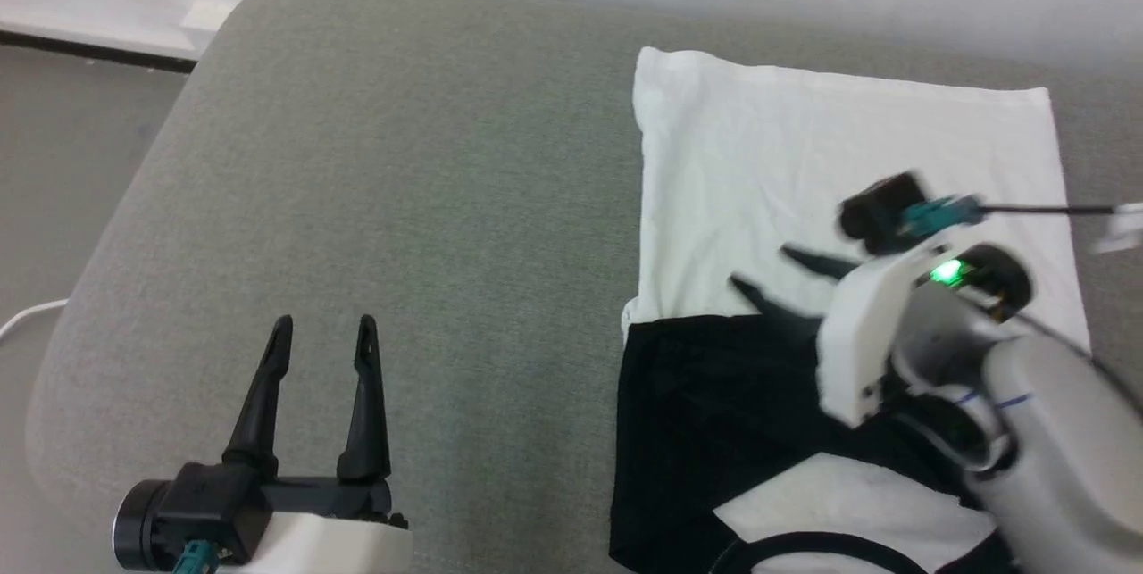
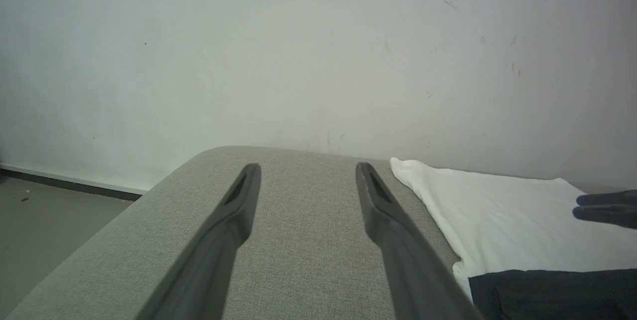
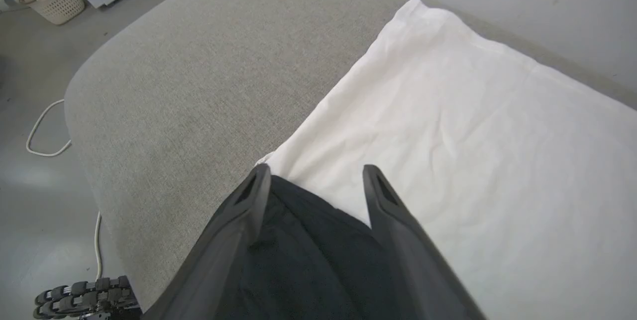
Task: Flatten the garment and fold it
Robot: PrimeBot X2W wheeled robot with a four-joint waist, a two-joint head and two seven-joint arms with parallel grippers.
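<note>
**As the Garment Lies Part-Folded, Both Pincers Stand Open**

While it rests on the right half of the grey surface (image 1: pixel 402 154), the garment (image 1: pixel 804 137) shows its white body far and a black sleeve near. The right pincer (image 1: pixel 759 266) sits over the sleeve's far edge, fingers spread, gripping nothing. The left pincer (image 1: pixel 324 324), near left, is wide open and empty.

No readable text, labels, brands, numbers or signs, perhaps lost to blur
</note>
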